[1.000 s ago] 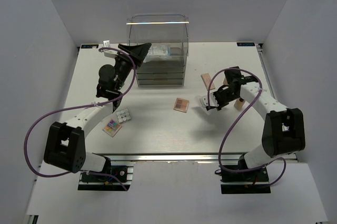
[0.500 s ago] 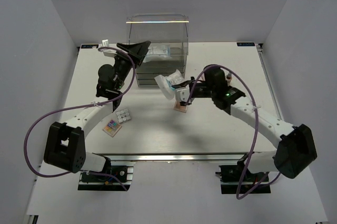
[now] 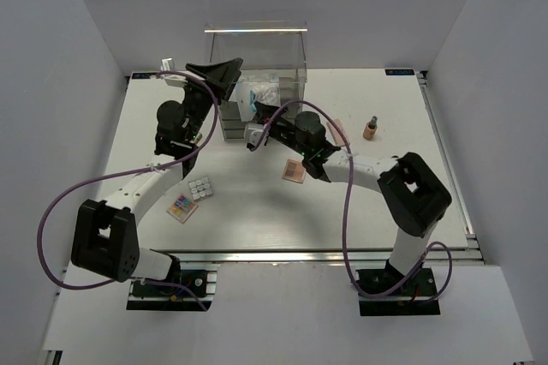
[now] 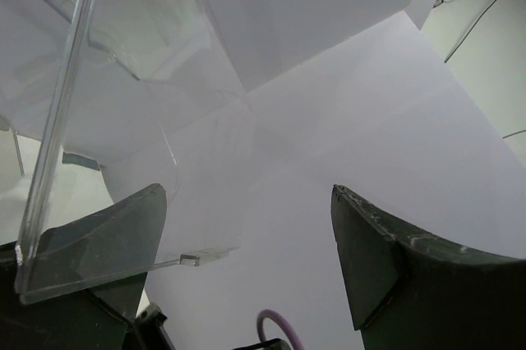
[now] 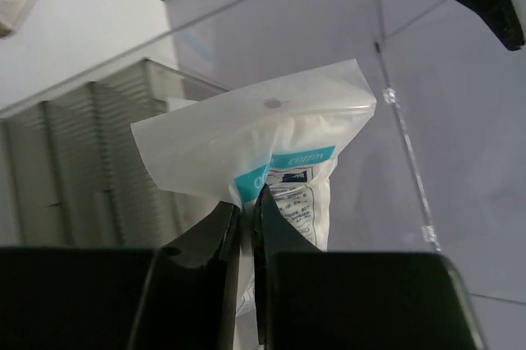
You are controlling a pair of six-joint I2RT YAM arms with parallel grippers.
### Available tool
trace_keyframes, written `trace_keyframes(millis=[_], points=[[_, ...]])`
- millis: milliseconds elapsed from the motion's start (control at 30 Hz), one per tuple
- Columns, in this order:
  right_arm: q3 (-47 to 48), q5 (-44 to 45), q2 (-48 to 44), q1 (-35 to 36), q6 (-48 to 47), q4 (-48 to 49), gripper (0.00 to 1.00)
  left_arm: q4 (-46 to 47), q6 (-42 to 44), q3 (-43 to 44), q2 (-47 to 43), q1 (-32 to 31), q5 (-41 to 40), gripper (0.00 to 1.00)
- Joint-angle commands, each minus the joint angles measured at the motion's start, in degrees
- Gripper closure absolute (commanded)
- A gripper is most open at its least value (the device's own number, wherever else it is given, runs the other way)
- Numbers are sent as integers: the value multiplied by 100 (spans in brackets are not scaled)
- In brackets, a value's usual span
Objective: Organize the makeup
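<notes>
Right gripper pinches the packet by its lower edge, before the box at 12 o'clock on the table. Left gripper stands spread wide at the box's clear top edge. With so thin a grip, the packet may snag the rim and slip free.

White-blue pkt upright in R hand

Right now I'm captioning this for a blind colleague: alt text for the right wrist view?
The right gripper pinches a white plastic packet with a teal printed label by its lower edge, holding it upright. Behind it stands a clear acrylic drawer box.
</notes>
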Motion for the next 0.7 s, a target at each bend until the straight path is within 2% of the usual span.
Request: trace_keyframes(millis=[0,100,133,200,233,300,333,433,500,533,600,633,667], points=[[665,698,299,9,-354,1184,100,167,0,299,-170,-13,-5,8],[833,848,616,-8,-635,1132,83,202,-62,308,-144,-22,4,8],[868,927,678,-17,-697,1079,71,210,-62,308,-144,-22,12,8],[939,936,775,-43,-768,938,60,219,-79,308,-144,-22,4,8],[930,936,775,-61,-768,772,49,202,-79,300,-144,-13,12,8],[851,893,610,-87,-672,587,41,193,-79,282,-170,-22,4,8],[694,718,504,-96,-628,394,33,202,-79,264,-179,-22,-14,8],[247,96,-58,-140,-434,-132,25,228,-106,220,-196,-22,-14,8],[-18,-371,-618,-202,-338,-485,24,245,-123,185,-196,-22,-23,8],[-254,-1008,-848,-237,-337,-730,26,246,-123,168,-205,-22,-14,8],[-388,-1740,-1455,-403,-424,-1774,32,211,-132,133,-214,-22,-14,8],[-380,-2318,-1614,-447,-503,-2248,51,167,-132,115,-231,-22,-5,8],[-301,-2411,-1798,-465,-513,-2853,64,149,-132,97,-240,-22,-5,8]])
